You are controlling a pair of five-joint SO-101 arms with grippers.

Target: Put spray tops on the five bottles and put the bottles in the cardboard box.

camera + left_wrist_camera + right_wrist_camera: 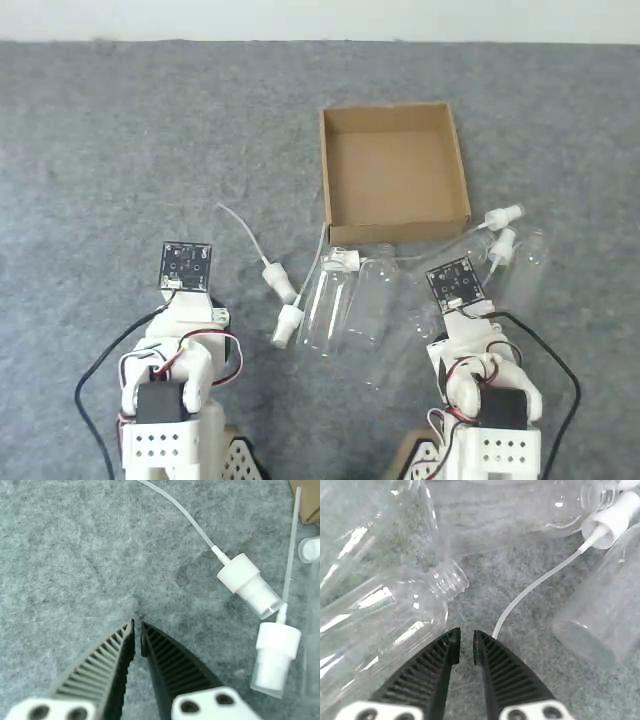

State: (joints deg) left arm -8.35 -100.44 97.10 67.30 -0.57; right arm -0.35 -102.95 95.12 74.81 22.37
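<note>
Though the clear bottles (365, 300) at lower centre overlap and are hard to count against the grey carpet (120, 150), the left gripper (137, 625) has its jaws pressed together, empty, with two white spray tops (247, 585) at the frame's right. The right gripper (466, 635), jaws nearly closed, holds nothing. The cardboard box (393, 172) sits upper centre.

Grey carpet-like table cover (110, 130) spreads under me edge to edge, nap mottled, fuzzy. At far edge I see narrow white wall strip (300, 18). Light soft, even; shadows faint.
</note>
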